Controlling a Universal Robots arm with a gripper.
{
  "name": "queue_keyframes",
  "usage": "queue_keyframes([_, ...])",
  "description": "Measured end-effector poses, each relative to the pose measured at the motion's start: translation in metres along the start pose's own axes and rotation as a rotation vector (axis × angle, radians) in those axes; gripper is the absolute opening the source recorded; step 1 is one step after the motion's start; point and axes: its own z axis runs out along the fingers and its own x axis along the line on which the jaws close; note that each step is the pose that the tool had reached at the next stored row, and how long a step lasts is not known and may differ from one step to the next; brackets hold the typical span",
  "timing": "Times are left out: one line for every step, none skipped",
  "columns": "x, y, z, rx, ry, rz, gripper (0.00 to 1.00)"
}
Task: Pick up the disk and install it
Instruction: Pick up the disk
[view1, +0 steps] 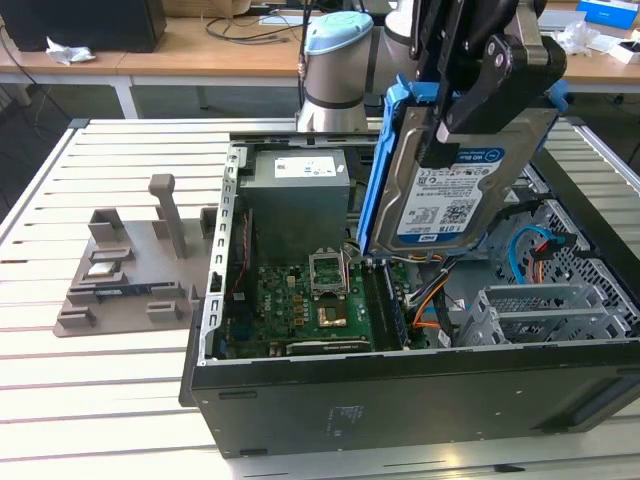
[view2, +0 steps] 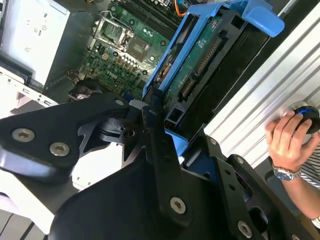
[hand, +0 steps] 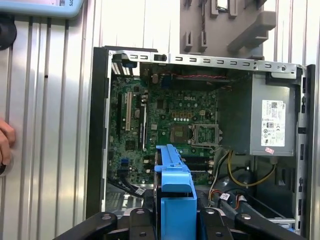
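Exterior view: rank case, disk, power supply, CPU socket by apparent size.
1. case
2. disk, raised nearer the camera, so its lead over the power supply is unsure as true size
3. power supply
4. CPU socket

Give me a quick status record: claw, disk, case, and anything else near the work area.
claw: shut on the disk, held above the open case
disk: framed in blue plastic, standing nearly on edge, label towards the exterior camera, not installed
computer case: lying open on the table
motherboard: exposed
power supply: exposed, at the case's far end
drive cage: in the case, exterior view's right, lower than the disk
person's hand: on the table outside the case
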Motion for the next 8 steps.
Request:
queue_keyframes([0.0009,0.0000,0.0001,0.0000,-0.0001,0.000,0.36])
queue_keyframes([0.0013,-0.0002,0.0003,0.0000,-0.0001,0.000,0.36])
queue_keyframes([0.0017,-0.0006,0.0005,0.0001,-0.0003,0.000,0.36])
queue_keyframes([0.0017,-0.0011,0.0005,-0.0001,-0.0001,0.000,0.36])
queue_keyframes([0.0018,-0.0021,0.0005,0.0000,0.0001,0.000,0.36])
queue_keyframes([0.0018,-0.0030,0.0005,-0.0001,0.0003,0.000,0.36])
queue_keyframes([0.0020,-0.0039,0.0005,0.0000,0.0002,0.000,0.36])
queue_keyframes([0.0020,-0.0051,0.0005,-0.0001,0.0003,0.000,0.36])
